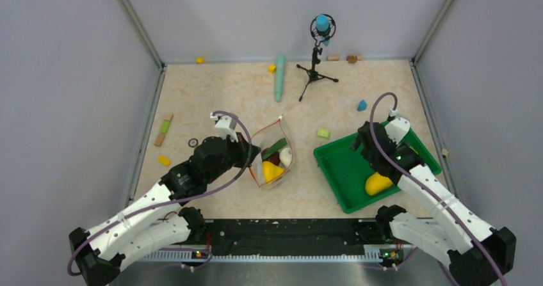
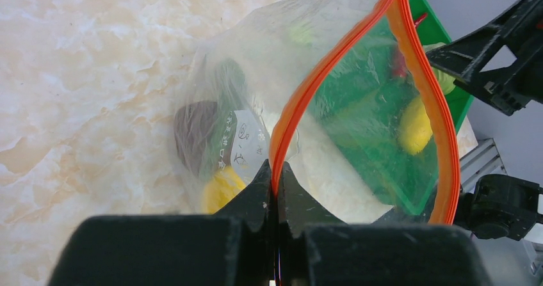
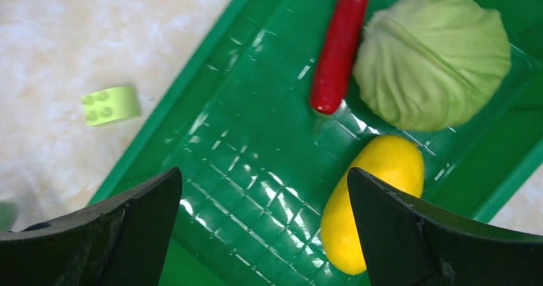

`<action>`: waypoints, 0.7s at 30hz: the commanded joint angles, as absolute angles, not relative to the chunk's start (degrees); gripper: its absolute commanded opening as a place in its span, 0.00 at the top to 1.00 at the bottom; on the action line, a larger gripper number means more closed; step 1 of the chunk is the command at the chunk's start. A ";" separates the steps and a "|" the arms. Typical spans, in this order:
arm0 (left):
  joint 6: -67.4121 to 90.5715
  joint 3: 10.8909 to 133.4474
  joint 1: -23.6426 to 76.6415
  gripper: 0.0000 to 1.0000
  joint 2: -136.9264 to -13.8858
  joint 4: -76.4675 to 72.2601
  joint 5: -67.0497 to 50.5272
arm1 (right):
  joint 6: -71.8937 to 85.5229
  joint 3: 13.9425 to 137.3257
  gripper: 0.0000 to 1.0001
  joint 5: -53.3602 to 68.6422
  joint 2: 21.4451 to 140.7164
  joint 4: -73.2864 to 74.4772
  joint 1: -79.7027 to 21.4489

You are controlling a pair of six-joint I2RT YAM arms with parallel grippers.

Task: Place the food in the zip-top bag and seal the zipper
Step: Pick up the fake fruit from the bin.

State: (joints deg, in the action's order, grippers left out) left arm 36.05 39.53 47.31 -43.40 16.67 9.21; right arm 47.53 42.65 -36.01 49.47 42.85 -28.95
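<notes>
Left fingers (image 2: 253,199), bottom centre of the left wrist view, are clenched on the zipper (image 2: 328,65) of the zip-top bag (image 2: 256,62). The bag mouth gapes wide right of the pinch. The bag lies on the table (image 1: 211,87), centre of the top view.

Contents are blurred through the plastic: probably a bagged yellow piece (image 2: 221,190) and a dark round piece (image 2: 195,129).

Right fingers (image 3: 128,228) are released and spread wide over the green tray (image 3: 243,171). In the tray:
- red chili (image 3: 338,49), top centre
- green leafy ball (image 3: 432,59) just beside it, upper right
- loose yellow piece (image 3: 371,209), lower right

Light green block (image 3: 110,104) sits on the table, left of the tray.
</notes>
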 commanded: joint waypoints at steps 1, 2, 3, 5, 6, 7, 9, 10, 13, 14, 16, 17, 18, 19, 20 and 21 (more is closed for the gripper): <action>35.95 39.53 47.46 1.00 -43.56 14.13 9.11 | 54.13 41.23 0.01 -37.45 53.91 49.85 -25.97; 35.94 39.57 47.48 1.00 -43.58 14.21 9.13 | 54.58 41.00 0.01 -37.42 55.12 50.39 -25.76; 35.95 39.58 47.46 1.00 -43.58 14.24 9.18 | 55.28 40.70 0.01 -37.68 56.13 50.89 -25.66; 35.90 39.40 47.46 1.00 -43.52 14.16 9.31 | 57.35 40.32 0.01 -38.70 57.77 52.48 -25.48; 35.94 39.38 47.46 1.00 -43.71 14.07 9.29 | 58.61 40.20 0.01 -39.31 58.22 53.48 -25.31; 35.95 39.44 47.46 1.00 -43.83 14.13 9.19 | 59.87 39.91 0.01 -39.99 58.62 54.48 -25.21; 35.86 39.60 47.47 1.00 -43.96 14.16 9.06 | 62.16 39.44 0.01 -41.43 59.34 56.85 -24.71; 35.93 39.55 47.48 1.00 -44.05 14.09 9.12 | 63.01 39.34 0.01 -41.94 59.55 57.74 -24.46; 36.01 39.54 47.46 1.00 -44.41 13.81 9.05 | 64.82 38.61 0.01 -42.74 59.51 58.53 -24.14; 35.99 39.55 47.42 1.00 -44.63 13.80 8.91 | 64.97 38.06 0.01 -42.64 59.28 58.00 -24.09; 36.03 39.73 47.46 1.00 -45.20 13.84 8.79 | 63.96 36.88 0.01 -41.83 58.57 56.30 -24.15; 36.03 39.83 47.46 1.00 -45.33 13.88 8.73 | 63.19 36.23 0.01 -41.26 58.25 55.12 -24.09; 35.98 39.89 47.45 1.00 -45.43 13.83 8.71 | 62.18 35.58 0.01 -40.75 57.83 53.58 -24.11; 35.96 39.97 47.46 1.00 -45.42 13.80 8.69 | 61.39 35.03 0.01 -40.36 57.75 52.94 -24.09; 35.97 39.93 47.42 1.00 -45.41 13.80 8.74 | 61.00 34.79 0.01 -39.96 57.81 52.63 -24.08; 35.95 39.91 47.46 1.00 -45.45 13.80 8.83 | 60.47 34.58 0.01 -39.34 57.98 52.24 -24.10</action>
State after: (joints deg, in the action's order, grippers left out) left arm 36.03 39.53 47.31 -45.41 16.51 9.17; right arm 61.93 35.46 -39.99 58.87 54.92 -24.56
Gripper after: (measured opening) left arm 0.013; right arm 0.988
